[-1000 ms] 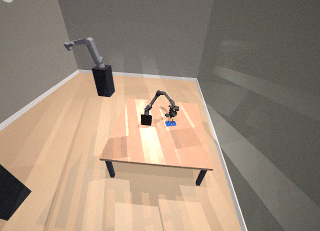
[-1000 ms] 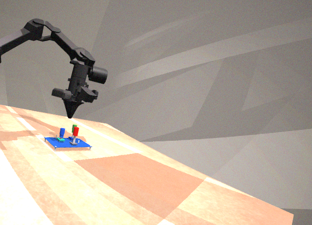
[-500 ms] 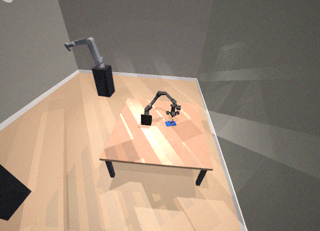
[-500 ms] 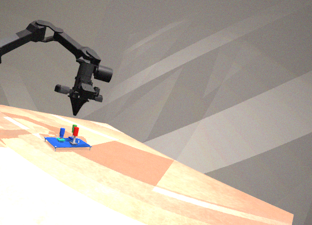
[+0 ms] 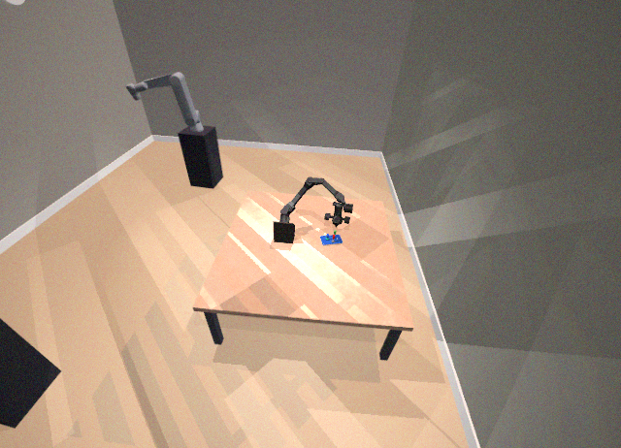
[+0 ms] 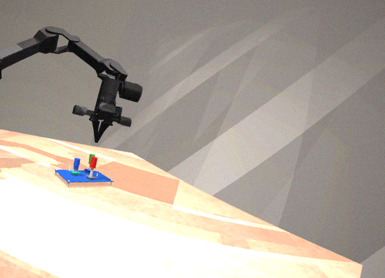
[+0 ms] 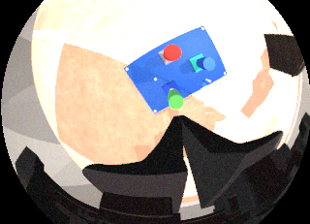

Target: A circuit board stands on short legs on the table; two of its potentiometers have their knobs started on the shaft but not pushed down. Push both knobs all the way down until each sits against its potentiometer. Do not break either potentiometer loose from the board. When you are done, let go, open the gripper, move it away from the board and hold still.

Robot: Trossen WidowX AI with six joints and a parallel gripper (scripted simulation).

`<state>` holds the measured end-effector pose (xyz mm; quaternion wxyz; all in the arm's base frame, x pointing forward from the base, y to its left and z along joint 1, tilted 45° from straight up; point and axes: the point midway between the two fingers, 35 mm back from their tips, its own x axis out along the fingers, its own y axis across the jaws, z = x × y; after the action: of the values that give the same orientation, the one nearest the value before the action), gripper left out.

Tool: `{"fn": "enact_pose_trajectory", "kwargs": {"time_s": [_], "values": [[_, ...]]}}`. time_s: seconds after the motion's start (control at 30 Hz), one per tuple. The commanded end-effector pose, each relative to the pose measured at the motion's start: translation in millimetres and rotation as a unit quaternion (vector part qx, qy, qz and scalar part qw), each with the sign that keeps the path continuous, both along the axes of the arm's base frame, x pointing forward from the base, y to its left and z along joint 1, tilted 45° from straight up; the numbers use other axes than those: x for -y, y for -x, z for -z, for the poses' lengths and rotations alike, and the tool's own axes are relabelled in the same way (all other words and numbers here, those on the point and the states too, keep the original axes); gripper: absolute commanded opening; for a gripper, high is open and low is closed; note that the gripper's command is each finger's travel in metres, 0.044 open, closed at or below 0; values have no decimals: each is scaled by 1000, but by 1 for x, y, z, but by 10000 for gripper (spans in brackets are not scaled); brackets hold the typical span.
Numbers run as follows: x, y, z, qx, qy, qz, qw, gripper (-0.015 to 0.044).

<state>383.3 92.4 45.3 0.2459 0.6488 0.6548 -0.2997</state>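
Observation:
The blue circuit board (image 5: 324, 241) (image 6: 79, 179) (image 7: 145, 74) stands on short legs on the table. A red knob (image 6: 93, 162) (image 7: 172, 52) is on a grey potentiometer, with a length of pale shaft showing below it. A blue knob (image 6: 76, 163) (image 7: 208, 64) is above a green potentiometer, with a short gap below it. A green knob (image 6: 90, 159) (image 7: 175, 100) is above a dark blue potentiometer; its lower part is partly hidden behind the red knob in the exterior view. My gripper (image 5: 336, 225) (image 6: 96, 141) (image 7: 178, 119) is shut and empty, above the board, touching no knob.
The arm's black base (image 5: 283, 232) stands on the table (image 5: 301, 283) left of the board. Thin pale pins (image 6: 97, 174) stick up from the board. Another grey arm (image 5: 182, 100) stands on a black pedestal far behind the table.

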Motion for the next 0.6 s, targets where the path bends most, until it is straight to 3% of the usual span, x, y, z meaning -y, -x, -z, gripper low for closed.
{"fn": "enact_pose_trajectory", "kwargs": {"time_s": [0.0,0.57], "values": [[-10,3,10,-10,-2,1,1000,0],[-22,4,22,-10,-3,1,1000,0]]}}
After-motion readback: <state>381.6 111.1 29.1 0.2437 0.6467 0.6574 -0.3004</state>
